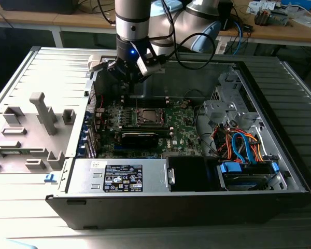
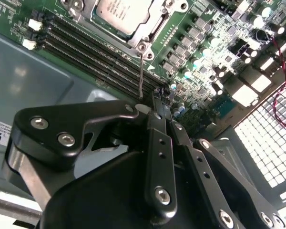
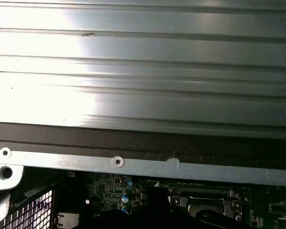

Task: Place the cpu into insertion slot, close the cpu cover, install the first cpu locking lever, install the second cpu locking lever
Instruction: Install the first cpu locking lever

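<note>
Silver-grey cpu (image 2: 120, 13): one, a flat square chip with a metal top, seated in the insertion slot (image 1: 149, 116).
Insertion slot: one square socket on the green motherboard (image 1: 186, 132), black-and-metal rim, screws at its corners in the second wrist view.
Cpu cover (image 2: 148, 33): one thin dull-silver frame lying down around the chip, window over the metal top.
Locking lever (image 2: 141, 76): one thin wire rod seen in the second wrist view, running from the socket corner toward the fingertips.
Gripper (image 2: 156, 101): one, black jointed metal with bolt heads; fingers drawn together at the tips beside the end of the rod, though whether they pinch it I cannot tell. In the exterior view it hangs over the case edge just behind the socket.
Memory slots (image 2: 90, 50): several long black parallel strips next to the socket.
Computer case (image 1: 280, 171): one open grey metal tower on its side, holding cables and a labelled power supply (image 1: 119, 176).
Surface: ribbed grey metal table (image 1: 46, 72), with grey plastic fixtures (image 1: 41, 111) on the exterior view's left.
Room: wooden desks (image 1: 280, 31) behind, strewn with cables.
</note>
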